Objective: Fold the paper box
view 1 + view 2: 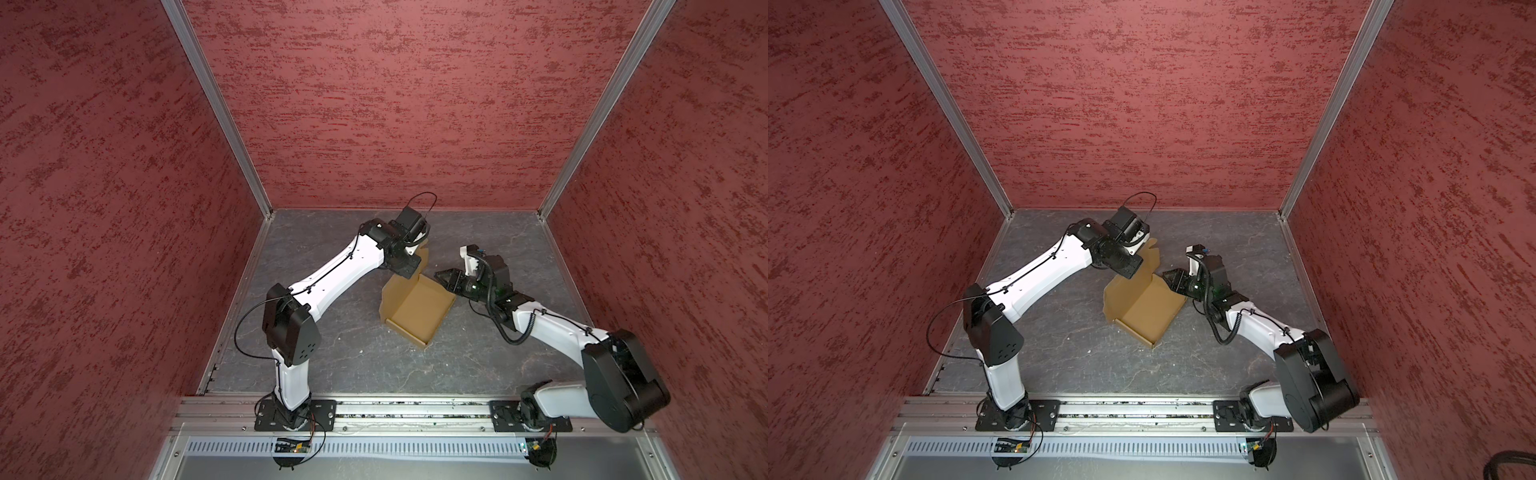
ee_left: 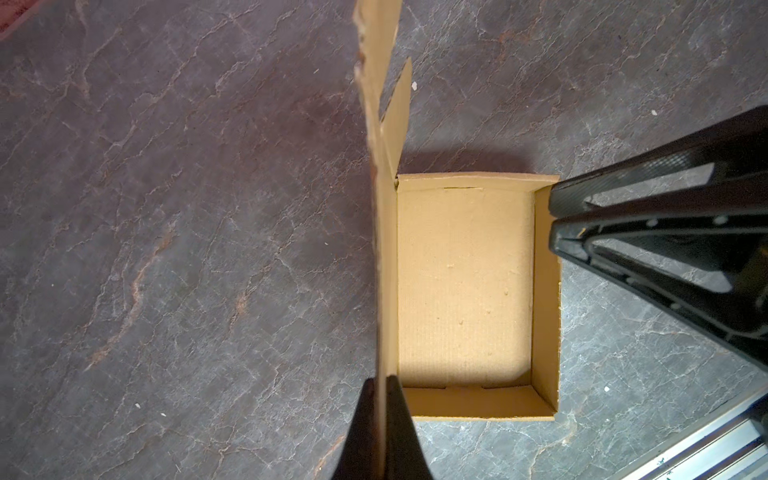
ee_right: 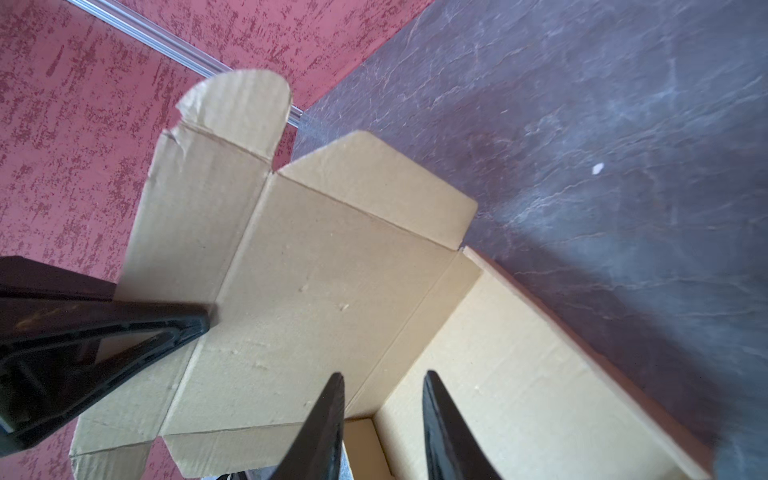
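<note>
The paper box point(image 1: 415, 311) point(image 1: 1144, 311) is tan cardboard lying mid-table: a shallow tray point(image 2: 465, 282) with low walls up, and its lid panel point(image 3: 324, 266) standing upright along the far-left side. My left gripper point(image 2: 380, 380) point(image 1: 409, 268) is shut on the lid panel's top edge, which the left wrist view shows edge-on between the fingers. A rounded tab point(image 3: 241, 112) sticks up from the lid's side flap. My right gripper point(image 3: 382, 376) point(image 1: 442, 276) is open at the tray's far right corner, over the wall, with nothing pinched between its fingers.
The dark stone-patterned table point(image 1: 374, 361) is enclosed by red textured walls point(image 1: 395, 124) on three sides. An aluminium rail point(image 1: 415, 409) carrying both arm bases runs along the front edge. The left forearm point(image 1: 332, 276) reaches in from the left.
</note>
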Controlling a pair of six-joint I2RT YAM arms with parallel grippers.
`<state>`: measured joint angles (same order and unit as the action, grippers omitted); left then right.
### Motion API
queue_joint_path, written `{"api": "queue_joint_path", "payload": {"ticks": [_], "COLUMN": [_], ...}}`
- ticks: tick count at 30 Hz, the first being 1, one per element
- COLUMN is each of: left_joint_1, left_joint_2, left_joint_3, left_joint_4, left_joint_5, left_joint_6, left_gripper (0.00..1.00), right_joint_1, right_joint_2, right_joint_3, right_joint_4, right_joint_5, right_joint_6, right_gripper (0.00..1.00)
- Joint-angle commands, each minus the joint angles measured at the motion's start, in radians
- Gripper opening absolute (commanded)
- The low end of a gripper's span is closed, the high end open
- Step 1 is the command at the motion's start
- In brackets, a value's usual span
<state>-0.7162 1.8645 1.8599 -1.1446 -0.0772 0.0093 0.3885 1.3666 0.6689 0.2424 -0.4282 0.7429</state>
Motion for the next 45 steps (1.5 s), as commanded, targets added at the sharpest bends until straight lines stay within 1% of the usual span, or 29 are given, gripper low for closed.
{"api": "queue_joint_path", "payload": {"ticks": [1, 4, 8, 16, 19, 24, 29, 36, 39, 45], "left_joint_1": [0.001, -0.006, -0.023, -0.035, -0.060, -0.097, -0.100, -0.085, -0.084, -0.112], "left_joint_2": [-0.016, -0.029, -0.043, -0.064, -0.061, -0.053, -0.052, -0.060, -0.081, -0.113], "left_joint_3": [0.004, -0.012, -0.035, -0.067, -0.061, -0.089, -0.119, -0.118, -0.137, -0.150], "left_joint_4": [0.011, 0.025, 0.052, 0.132, 0.136, 0.165, 0.205, 0.215, 0.244, 0.267], "left_joint_5": [-0.022, -0.059, -0.090, -0.035, -0.014, -0.040, -0.054, 0.012, 0.043, 0.028], "left_joint_6": [0.061, 0.114, 0.214, 0.391, 0.450, 0.556, 0.613, 0.682, 0.708, 0.749], "left_gripper": [0.03, 0.02, 0.01, 0.01, 0.01, 0.02, 0.02, 0.02, 0.03, 0.04], "right_joint_1": [-0.015, -0.025, -0.046, -0.095, -0.118, -0.153, -0.171, -0.192, -0.197, -0.201], "right_joint_2": [-0.023, -0.037, -0.055, -0.070, -0.070, -0.069, -0.065, -0.047, -0.032, 0.002], "right_joint_3": [-0.009, -0.010, -0.005, 0.017, 0.018, 0.012, 0.010, 0.019, 0.032, 0.063], "right_joint_4": [-0.022, -0.034, -0.062, -0.116, -0.129, -0.127, -0.124, -0.126, -0.127, -0.125], "right_joint_5": [0.023, 0.030, 0.036, 0.041, 0.044, 0.051, 0.063, 0.064, 0.063, 0.061], "right_joint_6": [-0.010, -0.012, -0.021, -0.051, -0.063, -0.062, -0.056, -0.047, -0.049, -0.050], "right_gripper": [0.33, 0.33, 0.33, 0.33, 0.33, 0.33, 0.33, 0.33, 0.33, 0.33]}}
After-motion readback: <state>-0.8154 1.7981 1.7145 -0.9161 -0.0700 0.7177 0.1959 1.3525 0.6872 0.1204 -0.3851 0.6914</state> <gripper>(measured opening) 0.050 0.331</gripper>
